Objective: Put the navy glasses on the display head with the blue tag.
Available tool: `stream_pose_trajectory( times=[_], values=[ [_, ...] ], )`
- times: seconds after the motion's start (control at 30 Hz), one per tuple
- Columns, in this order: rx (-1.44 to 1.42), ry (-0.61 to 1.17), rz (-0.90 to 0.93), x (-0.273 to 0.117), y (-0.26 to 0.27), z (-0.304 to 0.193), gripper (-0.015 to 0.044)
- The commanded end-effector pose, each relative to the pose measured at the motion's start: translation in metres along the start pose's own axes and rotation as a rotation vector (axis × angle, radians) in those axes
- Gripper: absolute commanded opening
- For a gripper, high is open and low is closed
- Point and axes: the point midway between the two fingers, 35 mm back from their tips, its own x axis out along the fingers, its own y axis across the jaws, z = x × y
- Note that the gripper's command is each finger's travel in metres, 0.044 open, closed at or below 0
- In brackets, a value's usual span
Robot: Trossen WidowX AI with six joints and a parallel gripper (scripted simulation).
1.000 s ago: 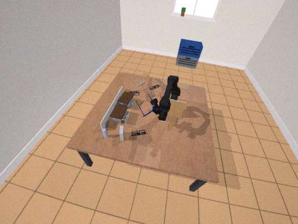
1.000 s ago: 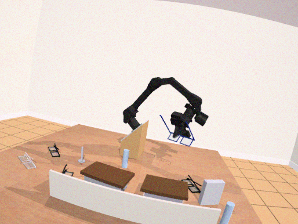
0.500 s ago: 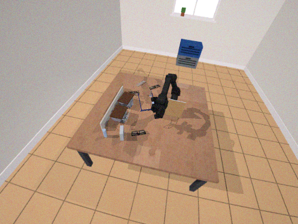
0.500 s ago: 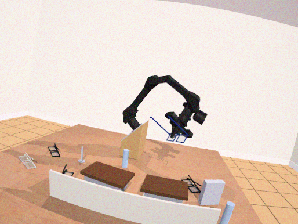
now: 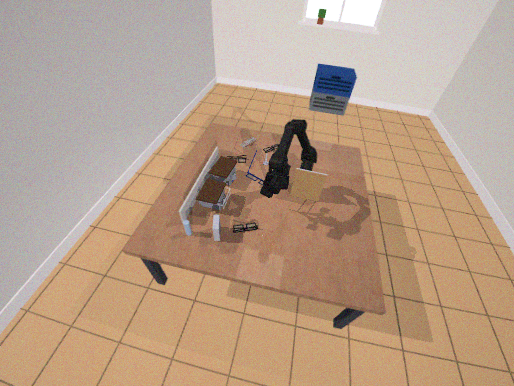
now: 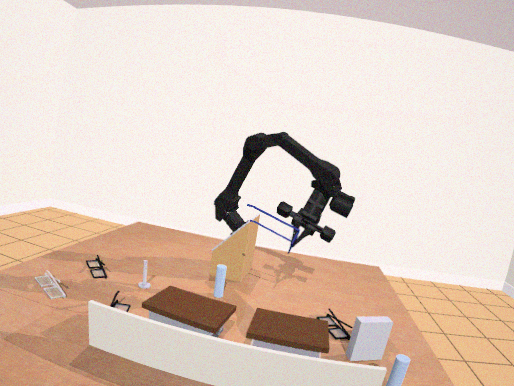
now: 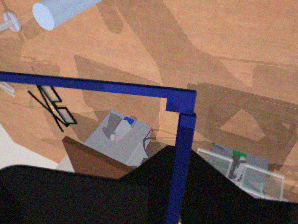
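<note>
The navy glasses (image 5: 248, 173) (image 6: 274, 217) (image 7: 100, 85) hang in the air, held at the frame front, with both temples stretching away from the fingers in the exterior view. My gripper (image 6: 294, 243) (image 7: 177, 155) is shut on them, high above the table. The display head with the blue tag (image 7: 118, 133) is under a brown canopy (image 5: 223, 167) (image 6: 189, 302), left of the fingers in the wrist view. The other head, with a green tag (image 7: 239, 153), is under the second canopy (image 5: 213, 191) (image 6: 288, 330) and has clear-framed glasses (image 7: 265, 175) around it. The exterior view hides both heads.
A low white wall (image 5: 199, 184) (image 6: 200, 345) runs behind the canopies. A pale box (image 5: 216, 228) (image 6: 369, 339) and black glasses (image 5: 245, 227) (image 6: 336, 326) are beside the green-tag side. A light-blue cylinder (image 6: 220, 281) (image 7: 62, 12), a thin stand (image 6: 145, 275) and a tan panel (image 5: 308, 185) (image 6: 245, 252) also stand here.
</note>
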Motion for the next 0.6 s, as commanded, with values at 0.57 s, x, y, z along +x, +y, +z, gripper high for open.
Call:
stream_pose_trajectory(
  times=[0.57],
  values=[
    [0.910, -0.154, 0.011, 0.030, 0.030, -0.019, 0.0000]
  ],
)
